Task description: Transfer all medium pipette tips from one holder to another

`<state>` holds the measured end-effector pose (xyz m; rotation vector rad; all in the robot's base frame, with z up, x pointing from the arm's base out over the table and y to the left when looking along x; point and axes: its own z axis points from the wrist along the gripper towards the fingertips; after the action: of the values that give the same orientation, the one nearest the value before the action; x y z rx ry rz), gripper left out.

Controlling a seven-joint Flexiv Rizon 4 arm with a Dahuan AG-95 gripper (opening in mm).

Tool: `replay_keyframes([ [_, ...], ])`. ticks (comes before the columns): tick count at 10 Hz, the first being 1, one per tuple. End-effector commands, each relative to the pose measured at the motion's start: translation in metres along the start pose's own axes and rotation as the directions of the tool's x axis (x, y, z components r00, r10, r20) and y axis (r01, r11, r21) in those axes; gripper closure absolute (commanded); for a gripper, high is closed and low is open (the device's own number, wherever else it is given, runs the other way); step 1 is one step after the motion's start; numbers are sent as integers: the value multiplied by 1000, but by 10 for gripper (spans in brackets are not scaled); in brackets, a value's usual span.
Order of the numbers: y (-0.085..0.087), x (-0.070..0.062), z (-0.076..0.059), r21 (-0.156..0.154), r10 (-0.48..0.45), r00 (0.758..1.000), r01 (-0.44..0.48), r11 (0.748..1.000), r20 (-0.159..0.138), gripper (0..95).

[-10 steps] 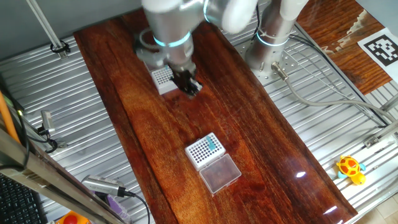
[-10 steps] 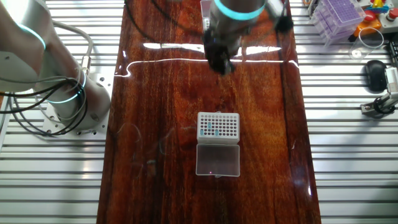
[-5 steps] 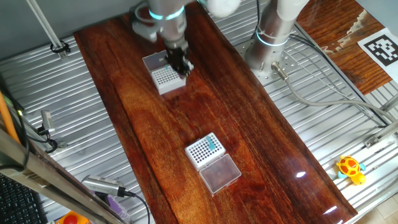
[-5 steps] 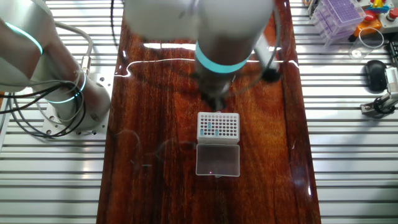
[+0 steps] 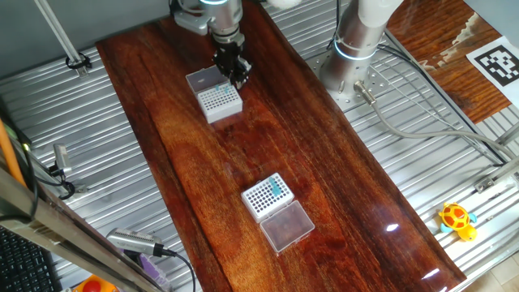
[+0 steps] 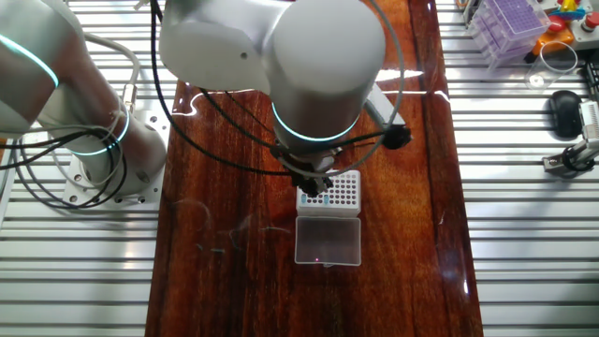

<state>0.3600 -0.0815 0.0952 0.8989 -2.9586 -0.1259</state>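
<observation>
A white rack near the middle of the wooden table holds several teal-blue medium pipette tips in one corner. Its clear lid lies open beside it. A second white rack stands at the far end, and I see a few teal tips in it. My gripper hangs just over that far rack's right edge. Its dark fingers are close together, and anything between them is too small to see. In the other fixed view the arm's wrist covers the far rack and overlaps the near rack.
The arm's base stands on the metal slats right of the table. A purple tip box and a black mouse lie off the table. A yellow toy and a camera lie on the slats.
My gripper has moved from the table's middle back to the far rack and now hangs over its right edge. In the other fixed view the arm now covers much of the table.
</observation>
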Motion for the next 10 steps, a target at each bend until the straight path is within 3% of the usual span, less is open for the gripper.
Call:
replay_keyframes([
  [1, -3, -4, 0, 26, 82, 997, -82, 996, -8, 760],
  [5, -7, -17, -5, 30, 79, 997, -79, 996, -10, 760],
  [10, -15, -23, 7, 42, 74, 997, -74, 996, 6, 760],
])
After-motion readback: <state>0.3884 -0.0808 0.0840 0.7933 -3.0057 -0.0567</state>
